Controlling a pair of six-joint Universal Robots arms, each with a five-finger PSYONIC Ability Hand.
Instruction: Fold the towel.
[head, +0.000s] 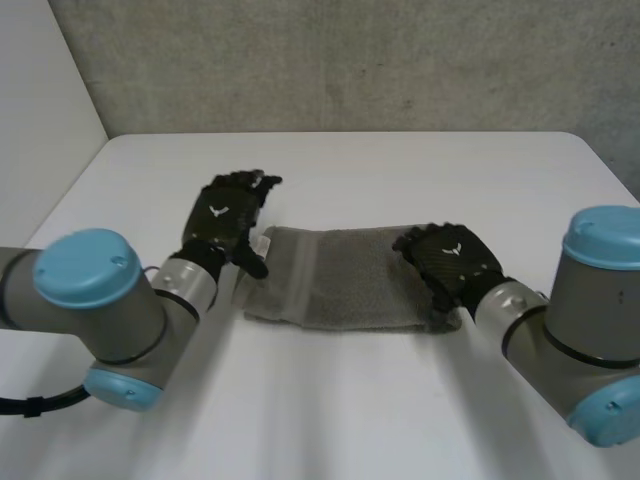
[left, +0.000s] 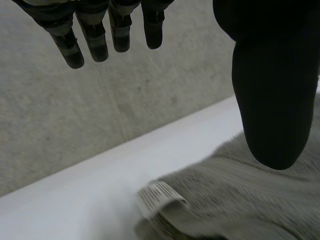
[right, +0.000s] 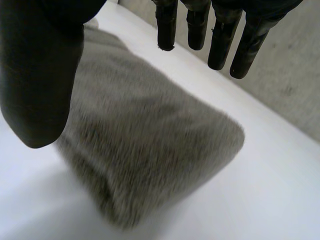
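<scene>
fingers (left: 70, 47) straight and empty on left hand (head: 225, 220) and right hand (head: 452, 262), seemingly above towel (head: 340, 278) ends; table (head: 400, 170) wide around

A lab: white table (head: 350, 400) (bare concrete wall (head: 350, 60)).

Open table (head: 400, 180) on every side of the towel (head: 340, 290) — only the wall (head: 350, 60) bounds its far edge.
</scene>
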